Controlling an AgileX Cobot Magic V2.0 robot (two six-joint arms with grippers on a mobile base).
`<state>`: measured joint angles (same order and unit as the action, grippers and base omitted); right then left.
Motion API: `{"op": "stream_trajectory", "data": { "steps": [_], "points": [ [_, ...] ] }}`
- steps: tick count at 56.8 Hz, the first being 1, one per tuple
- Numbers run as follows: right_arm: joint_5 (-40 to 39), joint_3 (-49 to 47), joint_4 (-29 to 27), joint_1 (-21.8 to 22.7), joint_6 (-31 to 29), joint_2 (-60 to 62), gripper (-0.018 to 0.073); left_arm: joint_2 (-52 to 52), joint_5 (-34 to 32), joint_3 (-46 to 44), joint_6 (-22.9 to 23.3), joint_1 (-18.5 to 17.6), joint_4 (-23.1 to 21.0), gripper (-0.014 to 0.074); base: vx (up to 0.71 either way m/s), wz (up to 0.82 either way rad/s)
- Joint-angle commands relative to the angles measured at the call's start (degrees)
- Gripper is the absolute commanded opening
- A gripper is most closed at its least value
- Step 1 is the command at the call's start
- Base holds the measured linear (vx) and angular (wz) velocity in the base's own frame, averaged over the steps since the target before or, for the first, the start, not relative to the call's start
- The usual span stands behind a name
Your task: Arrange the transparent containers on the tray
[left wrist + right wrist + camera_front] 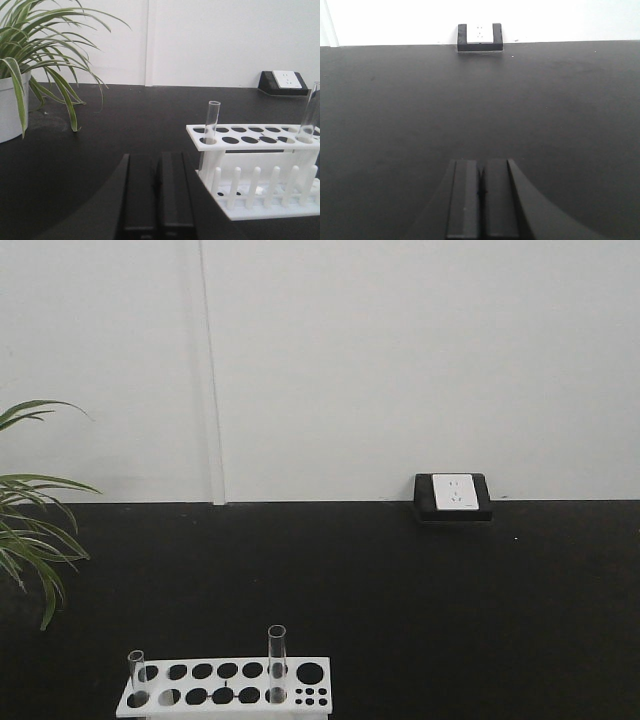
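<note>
Two clear glass test tubes stand upright in a white rack with round holes (225, 685): one test tube (137, 676) at its left end, another test tube (277, 661) right of the middle. In the left wrist view the rack (260, 165) lies just right of my left gripper (157, 159), which is shut with nothing in it; the near tube (212, 121) and the far tube (310, 112) rise from the rack's top plate. My right gripper (481, 165) is shut and empty over bare black table. The yellow tray is out of view.
A potted striped-leaf plant (35, 60) in a white pot stands at the left; its leaves (30, 530) reach over the table. A white socket in a black holder (453, 496) sits at the table's back edge against the white wall.
</note>
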<state>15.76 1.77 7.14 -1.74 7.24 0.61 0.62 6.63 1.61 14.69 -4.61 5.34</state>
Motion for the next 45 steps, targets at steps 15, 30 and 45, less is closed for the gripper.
{"op": "stream_trajectory", "data": {
  "steps": [15,30,45],
  "points": [
    [-4.66,0.45,0.61,-0.08,-0.16,0.27,-0.0011,1.35,-4.38,1.91,0.28,0.12,-0.34,-0.0007,0.00,0.00],
    [-4.66,0.45,0.61,-0.08,-0.16,0.27,-0.0011,1.35,-4.38,1.91,0.28,0.12,-0.34,-0.0007,0.00,0.00],
    [-4.66,0.45,0.61,-0.08,-0.16,0.27,-0.0011,1.35,-4.38,1.91,0.28,0.12,-0.34,-0.0007,0.00,0.00]
  ]
}}
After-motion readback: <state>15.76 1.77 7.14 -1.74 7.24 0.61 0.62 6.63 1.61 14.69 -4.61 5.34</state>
